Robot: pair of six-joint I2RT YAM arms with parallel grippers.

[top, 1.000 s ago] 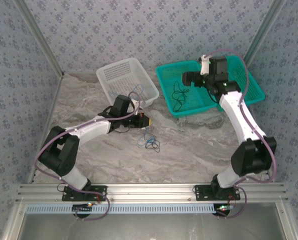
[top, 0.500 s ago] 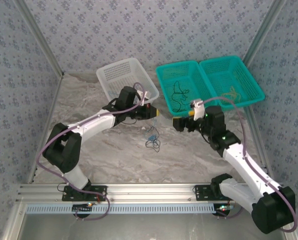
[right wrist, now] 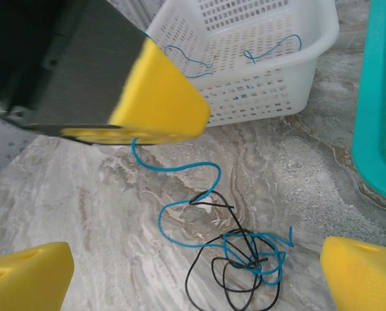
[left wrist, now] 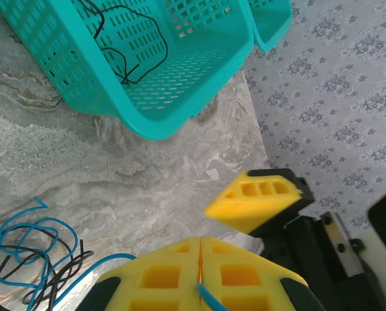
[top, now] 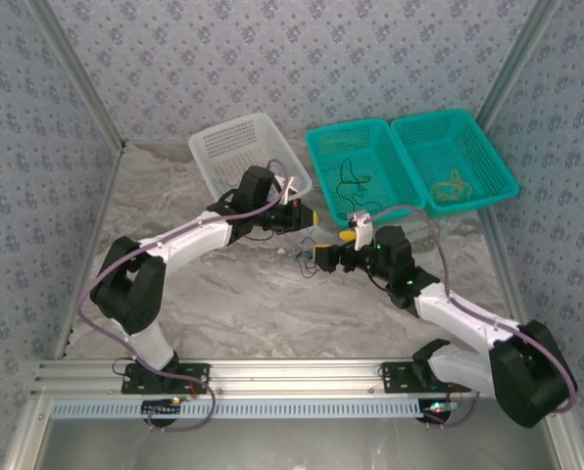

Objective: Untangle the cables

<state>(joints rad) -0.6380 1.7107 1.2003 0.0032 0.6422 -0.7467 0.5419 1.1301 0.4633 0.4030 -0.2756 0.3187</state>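
A tangle of blue and black cables (right wrist: pixel 245 259) lies on the marble table (top: pixel 223 294), also seen as the tangle (top: pixel 299 258) from above. One blue cable (right wrist: pixel 173 170) rises from it to my left gripper (top: pixel 313 216), which is shut on it. In the left wrist view the left gripper (left wrist: pixel 200 241) has its pads pressed together with the blue cable's end (left wrist: pixel 210 299) between them. My right gripper (top: pixel 335 246) hovers just right of the tangle. It is open: the right gripper (right wrist: pixel 196 275) has its fingers wide apart on either side of the tangle, touching nothing.
A white basket (top: pixel 235 147) at the back holds loose blue cables (right wrist: pixel 271 48). Right of it, one teal basket (top: pixel 316 147) holds a black cable (top: pixel 349 186) and a second teal basket (top: pixel 498 166) holds a yellow-tan cable (top: pixel 451 183). Patterned walls enclose the table.
My right arm swung from over the teal basket down to the table centre beside the tangle. My left gripper moved right and back, drawing the blue cable out of the tangle.
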